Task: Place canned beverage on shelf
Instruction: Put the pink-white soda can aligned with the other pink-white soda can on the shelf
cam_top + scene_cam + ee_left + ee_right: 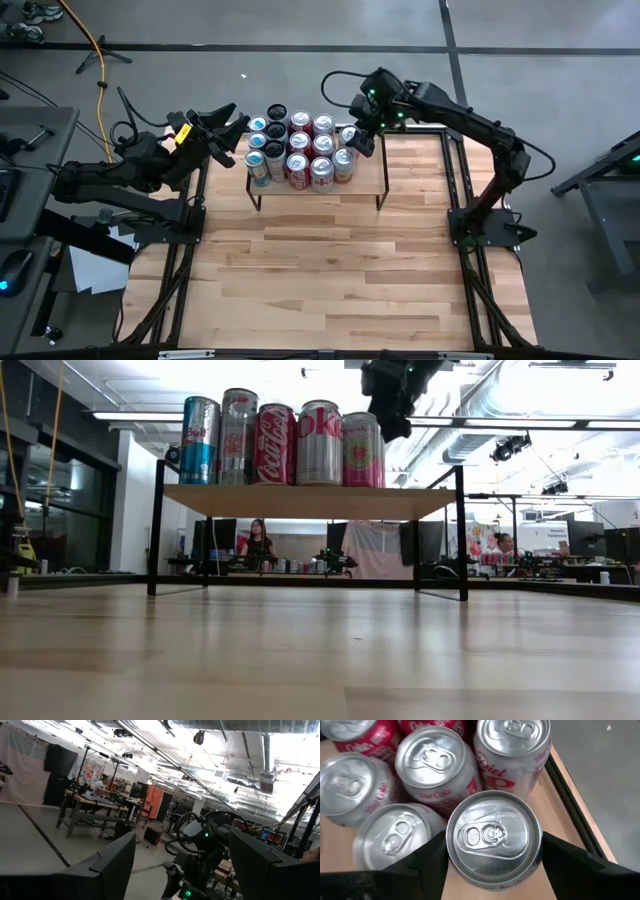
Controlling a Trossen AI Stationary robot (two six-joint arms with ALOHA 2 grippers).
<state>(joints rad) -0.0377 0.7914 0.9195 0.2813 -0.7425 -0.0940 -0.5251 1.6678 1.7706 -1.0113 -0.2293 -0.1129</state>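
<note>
The shelf [368, 172] stands at the table's far middle, and its plank [310, 501] carries a cluster of several upright cans [298, 150]. At the cluster's far right corner stands a silver canned beverage [492, 837] with a pink label, also seen from above [348, 133]. My right gripper [492, 845] is shut on it; the same gripper [360, 135] shows dark above the shelf [392, 405] in the low view. My left gripper [238, 128] hangs open and raised off the shelf's left end, its fingers [107, 865] with nothing between them. My right gripper pinches the can's upper side wall [532, 867] between its two fingers, one on each opposite side just below the rim. The fingers slant down onto it from above and from the table's right. The can stays upright; whether its base rests on the shelf is hidden.
Neighbouring cans [432, 762] stand tight against the held can on its left and near sides. The shelf's right end [372, 160] is bare, with its black leg [461, 530] at the corner. The wide wood tabletop [330, 270] lies in front of the shelf.
</note>
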